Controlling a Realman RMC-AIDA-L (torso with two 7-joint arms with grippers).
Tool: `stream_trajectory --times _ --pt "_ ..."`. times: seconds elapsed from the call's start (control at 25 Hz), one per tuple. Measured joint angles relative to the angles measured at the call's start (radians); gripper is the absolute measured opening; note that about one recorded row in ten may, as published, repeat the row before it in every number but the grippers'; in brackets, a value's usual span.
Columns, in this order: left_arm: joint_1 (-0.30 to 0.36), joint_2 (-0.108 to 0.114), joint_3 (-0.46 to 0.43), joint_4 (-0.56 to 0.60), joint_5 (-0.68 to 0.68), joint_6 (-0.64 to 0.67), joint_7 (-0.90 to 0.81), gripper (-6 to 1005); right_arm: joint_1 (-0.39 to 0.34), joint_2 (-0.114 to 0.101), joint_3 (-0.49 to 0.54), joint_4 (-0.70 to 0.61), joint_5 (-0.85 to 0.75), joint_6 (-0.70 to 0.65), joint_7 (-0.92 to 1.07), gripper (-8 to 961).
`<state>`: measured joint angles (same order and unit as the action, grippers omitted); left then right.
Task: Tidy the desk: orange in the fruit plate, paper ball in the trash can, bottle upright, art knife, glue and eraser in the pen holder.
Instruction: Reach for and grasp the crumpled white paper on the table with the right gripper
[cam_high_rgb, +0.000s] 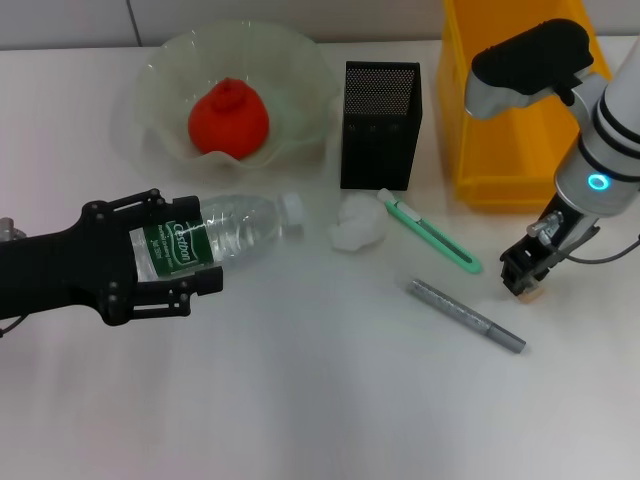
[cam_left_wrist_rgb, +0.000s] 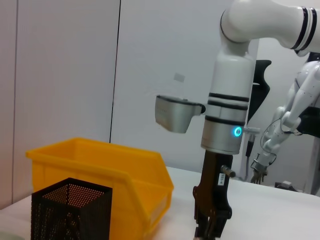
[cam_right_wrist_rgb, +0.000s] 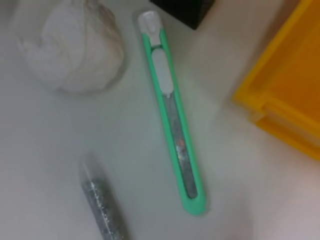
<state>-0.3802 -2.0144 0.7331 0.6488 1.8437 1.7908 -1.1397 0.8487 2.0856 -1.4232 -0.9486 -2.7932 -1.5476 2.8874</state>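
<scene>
Head view: orange (cam_high_rgb: 228, 117) in fruit plate (cam_high_rgb: 165, 65).

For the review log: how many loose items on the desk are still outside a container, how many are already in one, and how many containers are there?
Loose, still out: 5 - bottle, paper ball, art knife, glue, eraser
Already in a container: 1 - orange
Containers: 3 - fruit plate, pen holder, trash can
Total: 9

Red-orange orange (cam_high_rgb: 228, 118); yellow trash can (cam_high_rgb: 505, 120); black mesh pen holder (cam_high_rgb: 380, 125).
</scene>
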Motion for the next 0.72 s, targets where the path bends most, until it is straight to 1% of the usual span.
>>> stream_trajectory --times 0.04,0.08,0.12,0.28,0.72 --pt "0.0 0.0 0.0 0.0 0.0 -0.002 0.0 844 -0.003 -0.001 0.002 -0.017 0.0 -0.009 0.0 252" --pt "0.0 0.0 0.0 0.0 0.0 -0.006 0.0 844 -0.013 -0.002 0.004 -0.063 0.0 -0.035 0.0 253" --pt "0.0 0.0 0.0 0.0 0.0 -0.006 0.0 843 -0.013 -0.002 0.004 -0.063 0.0 -0.035 0.0 253" --pt "0.0 -0.003 0.0 0.0 0.001 -0.01 0.0 843 -0.038 -0.003 0.004 -0.162 -0.003 -0.08 -0.002 256" --pt "0.002 -0.004 -0.001 0.001 0.002 -0.009 -0.005 840 -0.046 -0.003 -0.002 -0.168 -0.007 -0.077 -0.008 262"
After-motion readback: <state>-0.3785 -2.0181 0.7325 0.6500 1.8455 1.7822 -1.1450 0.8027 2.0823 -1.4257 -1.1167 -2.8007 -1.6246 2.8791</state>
